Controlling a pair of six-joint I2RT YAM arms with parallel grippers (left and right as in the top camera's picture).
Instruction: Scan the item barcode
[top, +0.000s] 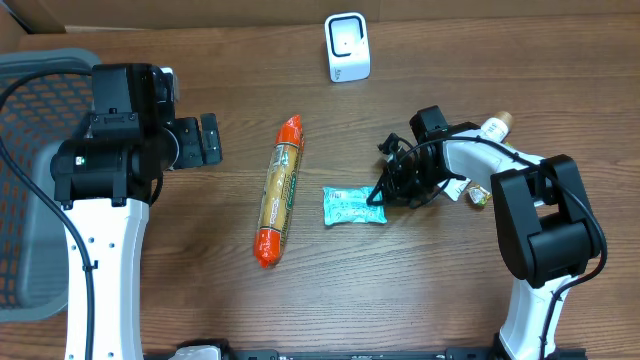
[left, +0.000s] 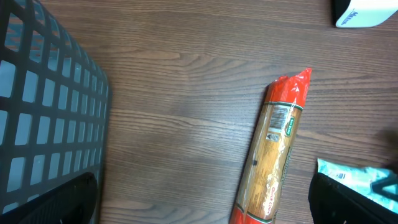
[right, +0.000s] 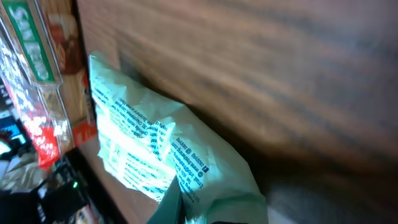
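At right hand (top: 381, 197), packet (top: 348, 205) lengthwise left-right

The packet (top: 352, 205) is small, flat and pale green with fine printed text. It lies flat on the wooden counter (top: 330, 300) near the middle, with its long side running left to right. The closed right hand (top: 382, 196) pinches its right edge. The scanner (top: 347, 46) is a small white box with rounded corners. It stands upright at the far edge of the counter, well apart from the packet.
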